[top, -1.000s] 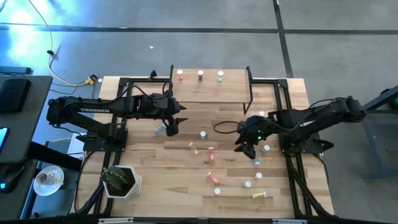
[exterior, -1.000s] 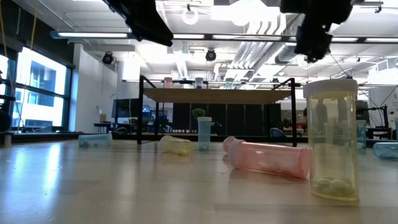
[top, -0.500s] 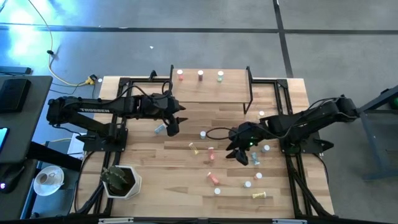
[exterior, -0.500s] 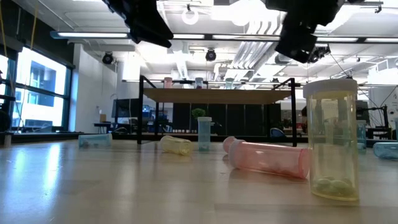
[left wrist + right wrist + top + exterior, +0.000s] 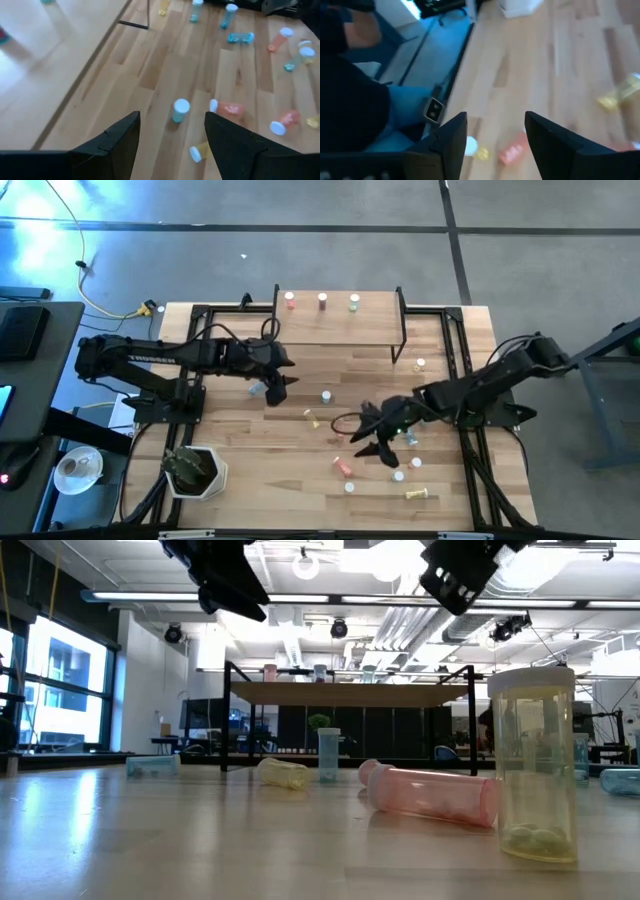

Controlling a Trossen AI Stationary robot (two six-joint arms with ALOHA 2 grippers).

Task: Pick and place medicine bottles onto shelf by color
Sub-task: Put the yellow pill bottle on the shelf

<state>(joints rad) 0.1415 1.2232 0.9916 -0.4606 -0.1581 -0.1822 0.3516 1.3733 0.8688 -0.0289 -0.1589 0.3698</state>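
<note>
left gripper [image 5: 279, 385] — fingers spread, empty, over counter [image 5: 230, 440] left of centre, blue bottle [image 5: 257, 389] just beside | shelf [image 5: 340, 320] at far edge — three bottles [image 5: 322, 301] standing on it | right gripper [image 5: 377, 442] — fingers parted, holding nothing, above scattered bottles [image 5: 400, 470] on counter's right half, pink bottle [image 5: 343, 466] near
</note>
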